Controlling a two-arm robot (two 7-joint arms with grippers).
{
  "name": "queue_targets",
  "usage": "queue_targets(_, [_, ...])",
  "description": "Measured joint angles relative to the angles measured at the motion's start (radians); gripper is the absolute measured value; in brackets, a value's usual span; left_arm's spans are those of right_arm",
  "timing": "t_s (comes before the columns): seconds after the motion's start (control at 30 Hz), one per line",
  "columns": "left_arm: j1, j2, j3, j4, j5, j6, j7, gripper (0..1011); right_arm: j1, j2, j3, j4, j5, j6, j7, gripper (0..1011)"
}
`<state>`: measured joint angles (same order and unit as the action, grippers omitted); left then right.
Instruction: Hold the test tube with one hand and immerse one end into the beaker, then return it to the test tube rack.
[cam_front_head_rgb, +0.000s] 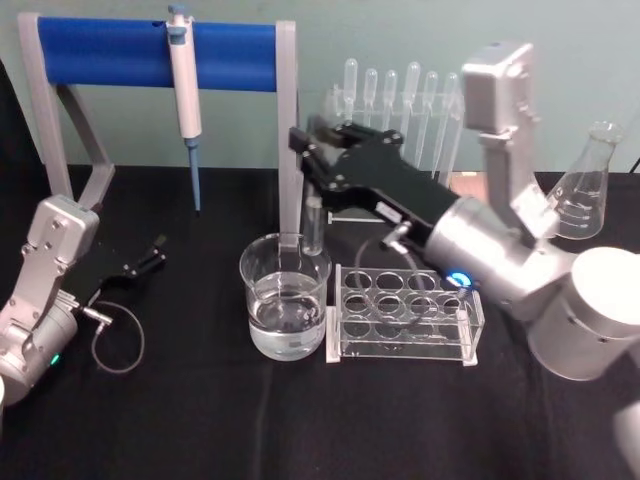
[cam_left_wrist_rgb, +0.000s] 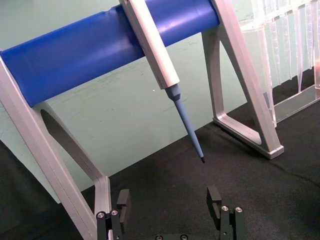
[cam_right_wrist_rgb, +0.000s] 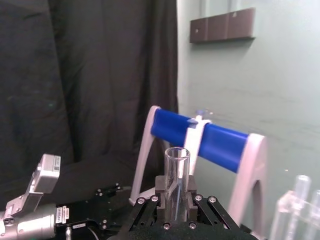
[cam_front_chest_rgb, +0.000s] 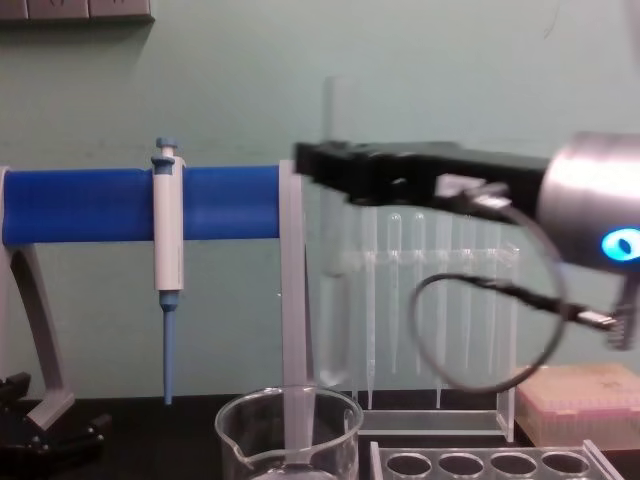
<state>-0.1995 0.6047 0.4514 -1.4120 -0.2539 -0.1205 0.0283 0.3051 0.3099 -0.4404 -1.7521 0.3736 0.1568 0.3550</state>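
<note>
Pinching the upright test tube (cam_front_chest_rgb: 335, 270) near its top, right hand (cam_right_wrist_rgb: 176, 194) above the beaker (cam_front_chest_rgb: 288, 432).

On the counter (cam_front_head_rgb: 200, 420) the beaker (cam_front_head_rgb: 256, 300) stands near the middle, and the test tube rack (cam_front_head_rgb: 405, 345) stands just beside it, on its right. Behind the beaker is the stand (cam_front_head_rgb: 287, 120), and the pipettor (cam_front_head_rgb: 185, 90) hangs from its crossbar (cam_front_head_rgb: 110, 55), to the left of the beaker. The rack of pipettes (cam_front_head_rgb: 400, 110) is at the back, behind the test tube rack, and the flask (cam_front_head_rgb: 585, 185) is far to the right. The right gripper (cam_front_head_rgb: 312, 150) comes in from the right, above the test tube rack, with the test tube (cam_front_head_rgb: 314, 225) upright between its fingers (cam_right_wrist_rgb: 160, 186); the tube's lower end is just over the rear part of the beaker's rim. The left gripper (cam_front_head_rgb: 150, 255) lies low at the left, well apart from the beaker.
</note>
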Motion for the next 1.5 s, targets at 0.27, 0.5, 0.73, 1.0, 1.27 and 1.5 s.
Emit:
queue_targets(0.27, [0.0,0.0,0.0,0.0,0.0,0.0,0.0,1000,0.036,-0.043,-0.058,0.128,-0.022,-0.053,0.021,225])
queue_targets(0.5, [0.0,0.0,0.0,0.0,0.0,0.0,0.0,1000,0.019,-0.06,-0.079,0.234,-0.04,-0.127,0.041,225])
queue_targets(0.73, [0.0,0.0,0.0,0.0,0.0,0.0,0.0,1000,-0.002,-0.069,-0.085,0.301,-0.057,-0.172,0.054,225])
queue_targets(1.0, [0.0,0.0,0.0,0.0,0.0,0.0,0.0,1000,-0.013,-0.072,-0.08,0.31,-0.066,-0.183,0.055,225])
queue_targets(1.27, [0.0,0.0,0.0,0.0,0.0,0.0,0.0,1000,-0.011,-0.071,-0.08,0.308,-0.065,-0.181,0.055,225])
queue_targets(1.5, [0.0,0.0,0.0,0.0,0.0,0.0,0.0,1000,-0.01,-0.071,-0.081,0.306,-0.064,-0.179,0.055,225])
